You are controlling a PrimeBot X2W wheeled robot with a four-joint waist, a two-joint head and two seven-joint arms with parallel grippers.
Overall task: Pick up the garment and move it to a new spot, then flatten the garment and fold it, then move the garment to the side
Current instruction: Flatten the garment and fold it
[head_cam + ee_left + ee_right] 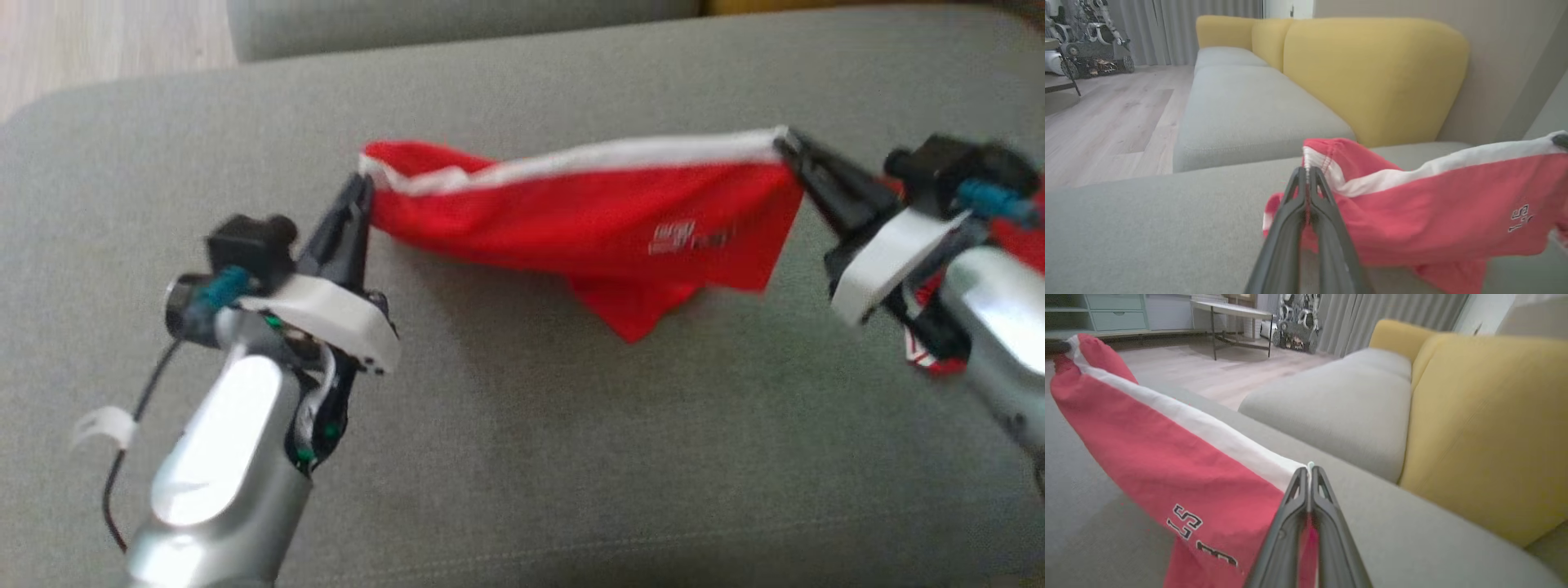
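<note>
Left tool (362, 186) at nine o'clock and right tool (786, 144) at three were clamped shut on the garment (588, 220); an even, taut pull seemed best for flattening.

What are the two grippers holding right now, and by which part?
The red fabric garment with a white band, hanging between them: the left gripper pinches one end of that band, the right gripper the other.

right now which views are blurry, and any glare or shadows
Head view: right tool blurred, glare on the left forearm, soft shadow under the garment. Left wrist view: garment's far end blurred. Right wrist view: fairly sharp, lettering readable.
</note>
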